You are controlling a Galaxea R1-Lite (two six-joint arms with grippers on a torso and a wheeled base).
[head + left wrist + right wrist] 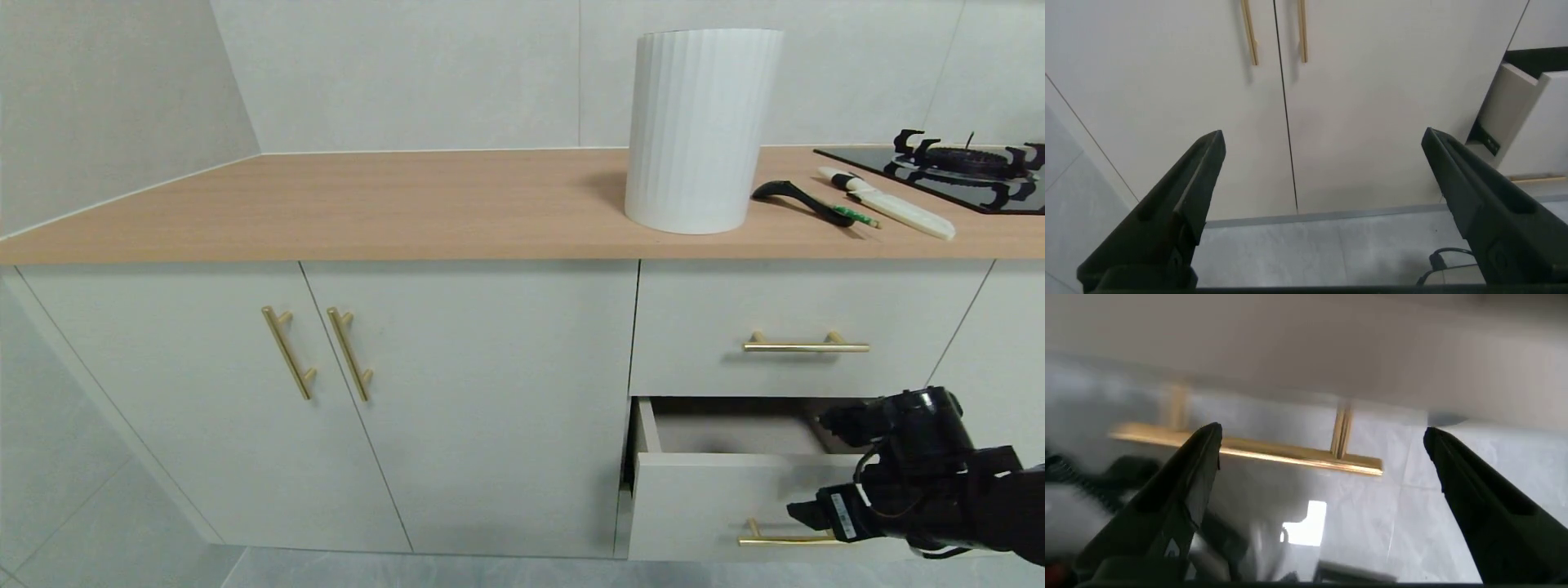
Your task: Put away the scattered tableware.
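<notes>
On the wooden countertop (367,204) a black spoon (796,196), a thin green-tipped utensil (856,216) and a white knife (890,211) lie to the right of a tall white ribbed container (694,131). Below them the lower drawer (702,490) stands partly pulled out. My right gripper (816,467) is open, right in front of the drawer's front panel and just above its gold handle (775,539). The right wrist view has that gripper (1320,433) open, with the handle (1249,449) across the gap between its fingers. My left gripper (1322,135) is open and holds nothing, low in front of the cabinet doors (1290,98).
A black gas hob (955,167) sits at the counter's far right. The upper drawer (804,327) is closed. Two cabinet doors with gold handles (318,351) are closed on the left. Grey floor (1315,253) lies below. The pulled-out drawer's side (1515,106) juts out near the left arm.
</notes>
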